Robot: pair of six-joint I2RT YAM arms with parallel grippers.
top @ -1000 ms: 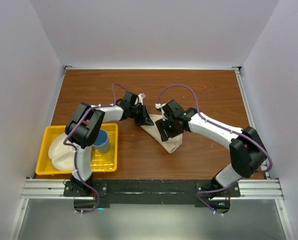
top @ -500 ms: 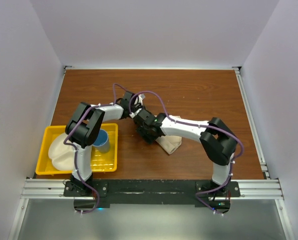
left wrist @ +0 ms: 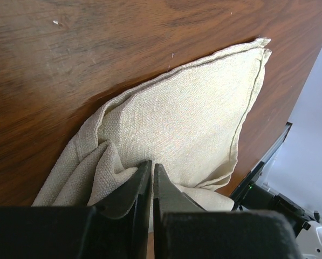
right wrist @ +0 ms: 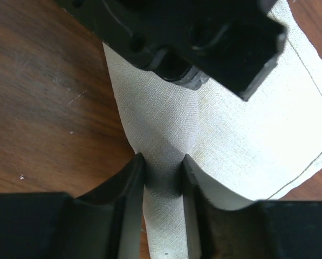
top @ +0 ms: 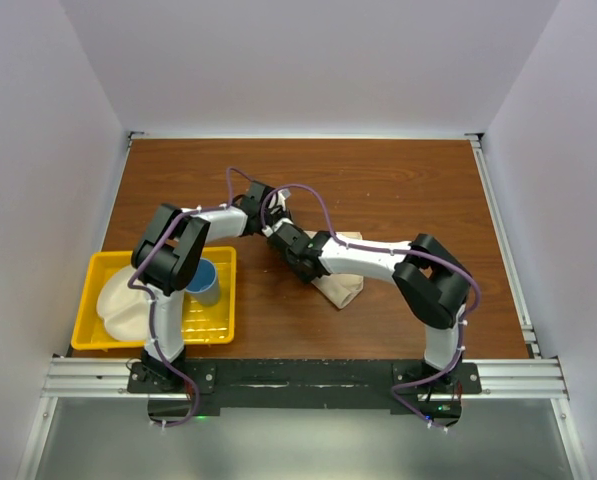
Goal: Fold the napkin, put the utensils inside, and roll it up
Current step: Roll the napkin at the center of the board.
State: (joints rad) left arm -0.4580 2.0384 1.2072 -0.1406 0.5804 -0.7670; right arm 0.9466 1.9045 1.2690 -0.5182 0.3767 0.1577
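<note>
Centrally on the wooden table [top: 398, 180], slightly toward 5 o'clock from its middle, lies the napkin [top: 343, 288], a folded beige cloth with stitched hems. Both arms meet at its 10 o'clock end. The left gripper [left wrist: 151, 167] has its jaws almost together, pinching a bunched fold of the cloth at the tips. The right gripper [right wrist: 162, 157] reaches in from 4 o'clock; its jaws stand narrow, astride a raised ridge of napkin that fills the gap between them. At 8 o'clock on the table sits a yellow tray [top: 98, 262] holding a blue cup [top: 206, 283] and a white plate [top: 123, 305].
</note>
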